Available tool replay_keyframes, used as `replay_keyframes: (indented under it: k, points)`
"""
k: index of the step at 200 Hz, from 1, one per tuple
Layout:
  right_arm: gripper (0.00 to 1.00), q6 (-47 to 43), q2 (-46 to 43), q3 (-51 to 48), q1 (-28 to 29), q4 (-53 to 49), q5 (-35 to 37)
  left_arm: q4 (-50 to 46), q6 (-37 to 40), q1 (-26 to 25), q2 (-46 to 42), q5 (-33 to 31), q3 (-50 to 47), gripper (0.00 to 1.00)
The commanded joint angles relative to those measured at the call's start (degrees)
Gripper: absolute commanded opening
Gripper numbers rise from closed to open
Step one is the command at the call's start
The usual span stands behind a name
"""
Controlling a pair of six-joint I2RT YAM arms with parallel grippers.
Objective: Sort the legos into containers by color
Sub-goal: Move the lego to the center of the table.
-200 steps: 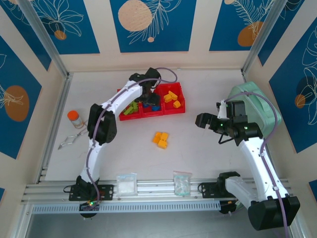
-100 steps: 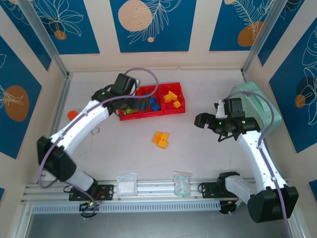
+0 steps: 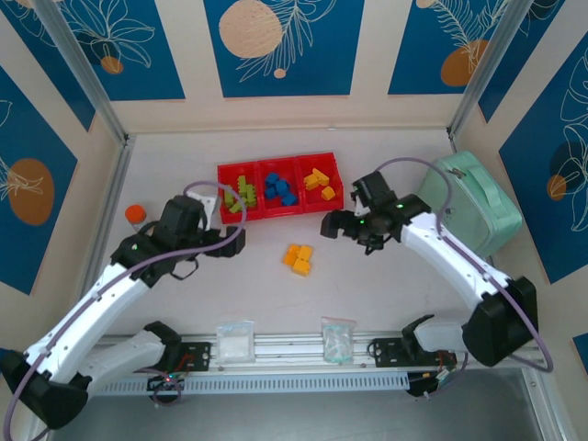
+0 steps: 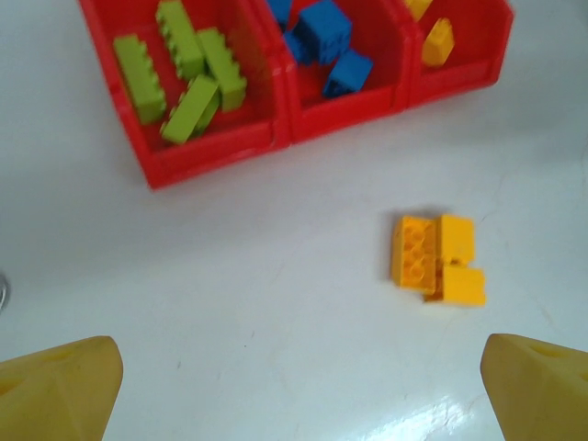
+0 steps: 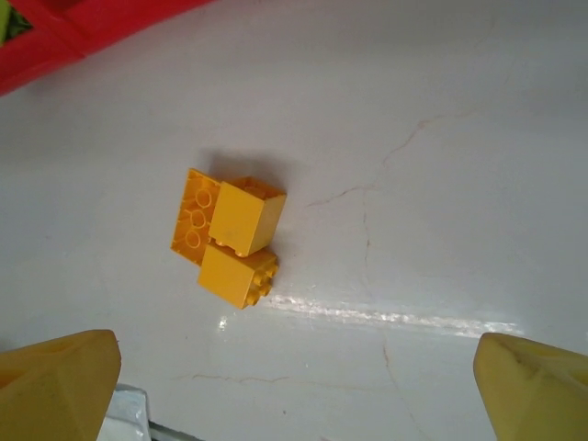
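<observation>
- Watching from beside the table: the red tray (image 3: 262, 215) sits toward the back, three joined compartments in a row.
- Lime green legos (image 3: 238, 195) are piled in its left compartment, blue ones (image 3: 278, 188) in the middle, yellow ones (image 3: 319, 181) on the right.
- One little clump of yellow-orange bricks (image 3: 298, 258) lies loose on the white table (image 3: 386, 285), in front of the tray and apart from it. Looks like three pieces pressed together, one lying with its hollow underside facing up.
- Left gripper (image 4: 299, 390) hangs above the table in front of the tray's left end, jaws spread wide with nothing between them. From its wrist camera the clump (image 4: 436, 259) sits ahead and a bit to the right.
- Right gripper (image 3: 333, 225) hovers just right of the clump, near the tray's right front corner. Its yellow fingertips (image 5: 55, 381) are also far apart and empty, and the clump (image 5: 227, 234) lies on the table ahead of them and a bit to the left, untouched.
- Off to the sides: a mint-green case (image 3: 469, 202) on the right, an orange-capped bottle (image 3: 136, 214) on the left, and two clear bags (image 3: 234, 338) along the near rail.
</observation>
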Motion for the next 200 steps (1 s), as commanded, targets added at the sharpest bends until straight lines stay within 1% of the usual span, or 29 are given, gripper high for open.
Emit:
replay_keyframes:
  k: [1,17,36,52,86,116,143,200]
  points:
    - [0.99,7.7,5.5,2.5,5.4,2.0,6.4,-5.2,-2.6,0.4,-3.6,-3.1,-3.2,0.99]
    - [0.99,8.6,11.2,5.4,8.9,1.7,8.2,-7.4,-1.8,0.5,-5.4,-5.4,-4.4,1.0]
    - [0.99,8.4,17.8,9.8,11.3,0.6,9.3,-7.5,-2.1,0.5,-7.1,-6.6,-5.6,0.99]
    - [0.99,7.9,21.8,12.4,12.2,0.2,10.5,-6.7,-1.9,0.5,-7.9,-5.4,-6.2,0.99]
    - [0.99,5.5,27.9,16.4,12.6,-1.6,12.9,-8.3,-2.1,0.5,-8.5,-5.7,-6.2,0.99]
    - [0.99,3.4,31.0,17.6,12.5,-3.9,16.5,-7.5,-2.2,0.5,-8.7,-5.5,-6.8,0.99]
    - [1.0,2.3,32.4,17.2,12.3,-3.9,16.8,-7.2,-2.4,0.5,-7.4,-5.2,-7.0,0.99]
    - [0.99,-0.7,31.5,13.6,10.3,-4.3,20.1,-7.0,-2.5,0.6,-6.3,-4.8,-7.3,0.99]
